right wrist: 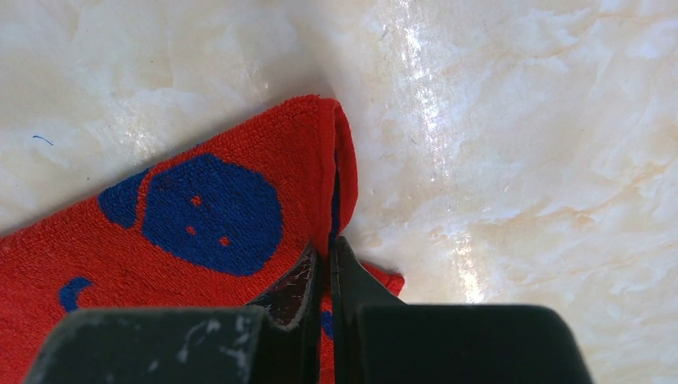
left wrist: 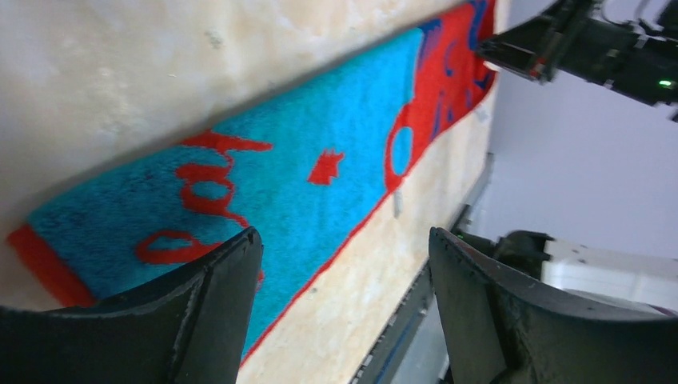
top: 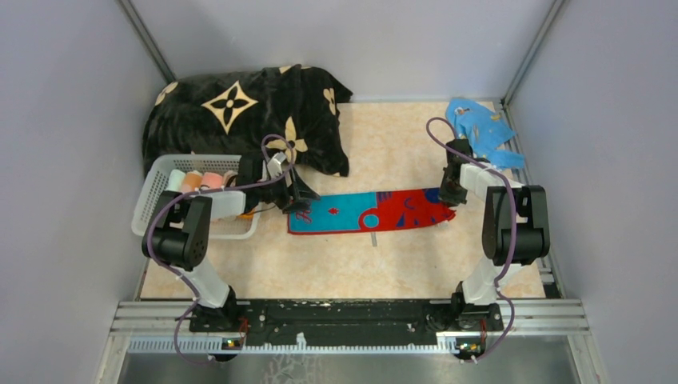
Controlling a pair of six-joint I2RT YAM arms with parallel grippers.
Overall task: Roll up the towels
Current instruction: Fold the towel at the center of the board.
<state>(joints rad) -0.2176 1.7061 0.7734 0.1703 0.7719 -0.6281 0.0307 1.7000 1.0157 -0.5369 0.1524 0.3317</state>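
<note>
The red-and-teal printed towel (top: 376, 212) lies flat on the table as a long folded strip. My left gripper (top: 302, 204) is open and hovers over its teal left end; in the left wrist view the towel (left wrist: 336, 136) runs away from the spread jaws (left wrist: 344, 248), which hold nothing. My right gripper (top: 449, 198) is at the red right end. In the right wrist view its jaws (right wrist: 326, 250) are shut on the towel's folded red edge (right wrist: 200, 208). Several rolled towels, pink and orange (top: 201, 181), sit in the white basket (top: 156, 188).
The large black plush blanket (top: 240, 112) with beige flowers lies at the back left, just behind the basket and the left arm. A crumpled blue sheet (top: 480, 132) lies at the back right corner. Grey walls enclose the table on three sides.
</note>
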